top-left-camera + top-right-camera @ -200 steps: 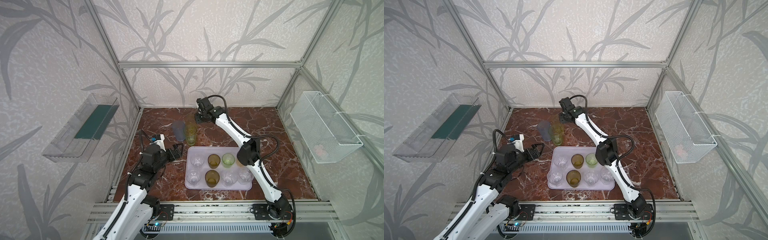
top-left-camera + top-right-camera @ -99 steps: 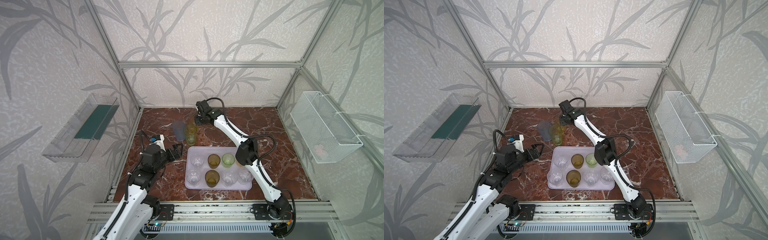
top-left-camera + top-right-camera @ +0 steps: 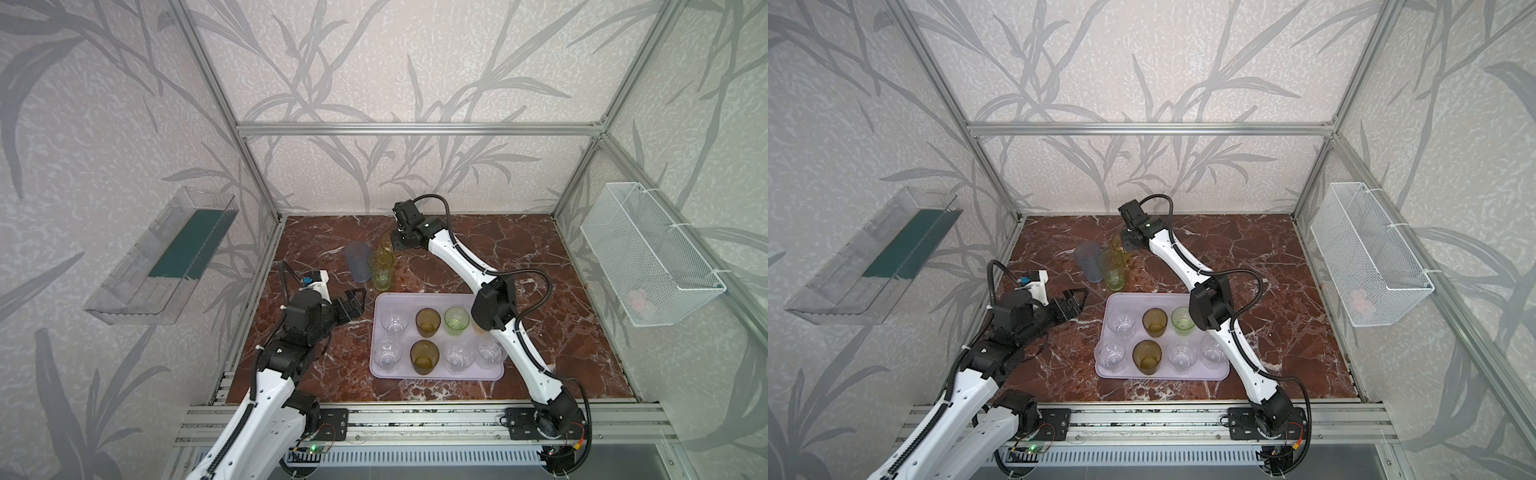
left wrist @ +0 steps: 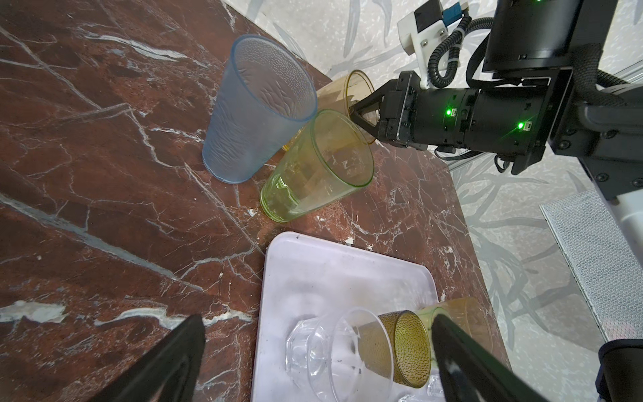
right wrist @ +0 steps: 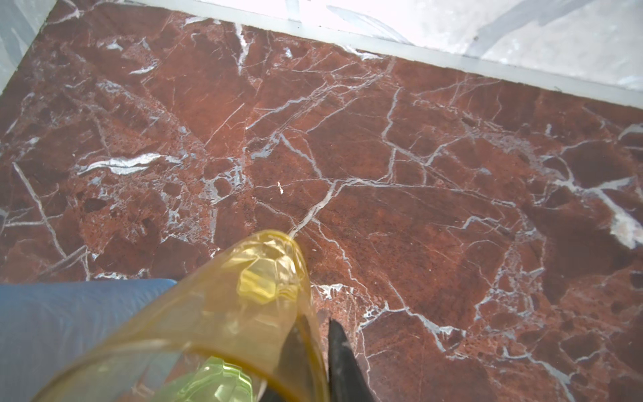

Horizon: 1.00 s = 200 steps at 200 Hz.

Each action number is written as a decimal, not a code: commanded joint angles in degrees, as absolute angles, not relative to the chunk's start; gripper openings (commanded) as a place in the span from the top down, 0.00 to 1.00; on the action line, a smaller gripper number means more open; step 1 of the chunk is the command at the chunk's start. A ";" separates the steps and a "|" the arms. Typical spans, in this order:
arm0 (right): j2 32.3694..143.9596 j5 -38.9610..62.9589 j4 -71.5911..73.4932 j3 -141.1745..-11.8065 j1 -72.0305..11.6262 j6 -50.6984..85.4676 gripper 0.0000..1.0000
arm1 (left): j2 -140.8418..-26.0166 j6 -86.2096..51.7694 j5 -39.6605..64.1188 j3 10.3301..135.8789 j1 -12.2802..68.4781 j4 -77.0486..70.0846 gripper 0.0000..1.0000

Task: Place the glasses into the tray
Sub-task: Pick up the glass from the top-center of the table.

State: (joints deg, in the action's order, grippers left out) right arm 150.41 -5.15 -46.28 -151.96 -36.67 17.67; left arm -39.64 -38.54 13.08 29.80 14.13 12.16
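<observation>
The pale lilac tray (image 3: 415, 300) (image 3: 1142, 300) (image 4: 313, 271) holds several short glasses: clear ones, two amber and one green. Behind it stand a tall blue-grey tumbler (image 3: 357, 262) (image 4: 257, 111) and a tall green tumbler (image 3: 381, 270) (image 4: 316, 174). Behind those is a tall yellow tumbler (image 3: 386, 241) (image 3: 1118, 242) (image 5: 226, 330). My right gripper (image 3: 395, 244) (image 5: 318, 322) is shut on the yellow tumbler's rim wall, one finger inside and one outside. That tumbler looks tilted. My left gripper (image 3: 358, 302) (image 4: 316, 318) hovers open by the tray's left edge, holding nothing.
My right arm's elbow (image 3: 492, 307) hangs over the tray's right end and hides part of a glass there. A clear plastic bin (image 3: 166, 257) hangs on the left wall. A white wire basket (image 3: 648, 253) hangs on the right wall.
My right gripper has moved in onto the yellow tumbler and closed on its rim. The left arm has stayed where it was.
</observation>
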 commanded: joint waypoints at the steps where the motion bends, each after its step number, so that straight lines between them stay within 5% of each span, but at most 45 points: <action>1: 148.85 -5.98 -46.85 -151.51 -36.33 17.80 0.90 | -39.55 -38.43 12.04 29.32 13.80 11.93 0.01; 47: 147.01 -7.00 -47.80 -150.72 -36.30 17.67 1.00 | -39.37 -38.48 11.96 29.38 13.75 12.18 0.01; 200: 130.59 -14.94 -60.02 -142.09 -34.51 13.56 1.00 | -38.68 -39.42 13.62 28.05 13.80 8.05 0.01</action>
